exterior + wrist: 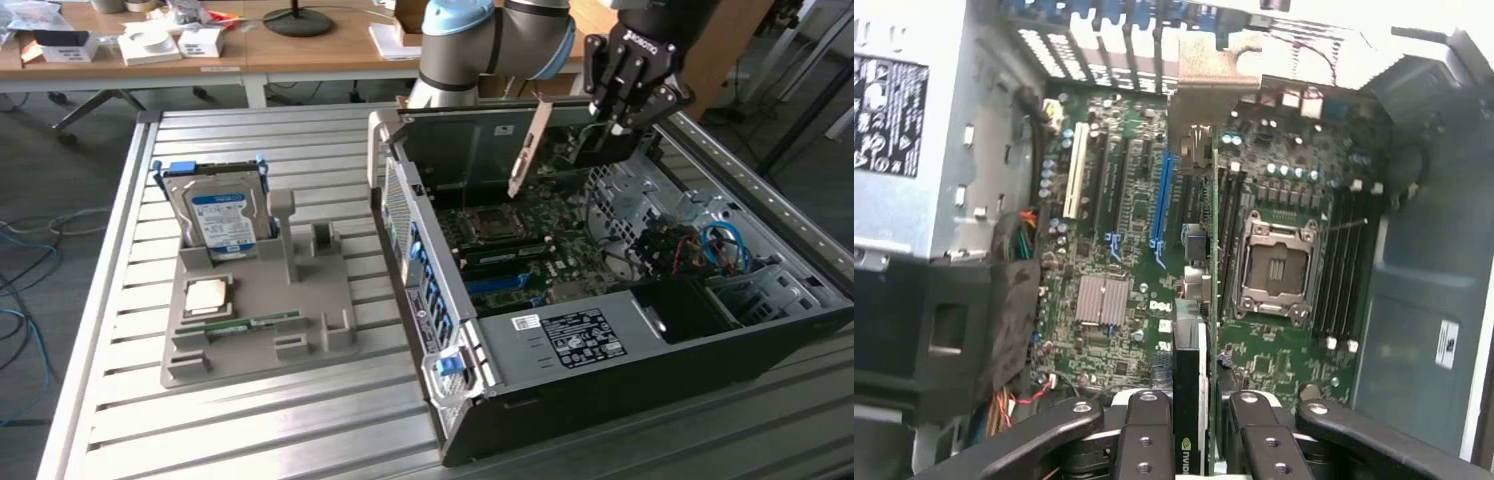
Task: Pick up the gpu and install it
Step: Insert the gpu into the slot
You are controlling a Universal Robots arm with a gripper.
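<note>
The gpu point(591, 152) hangs edge-down over the open computer case point(400, 200), its narrow metal bracket point(534, 148) pointing down toward the motherboard point(521, 250). My gripper point(617, 128) is shut on the card's upper edge. In the wrist view the gpu point(1191, 380) runs edge-on between my fingers point(1144, 440), above the board and beside a long blue slot point(1162, 205). My gripper point(1192, 425) holds the card clear of the board, and I cannot tell exactly which slot it lines up with.
A grey parts tray point(254, 340) on the slatted table holds a silver hard drive point(220, 220), a processor point(211, 295) and a green memory stick point(240, 325). Inside the case are the power supply point(574, 335), cables point(714, 245) and an empty processor socket point(1279, 265).
</note>
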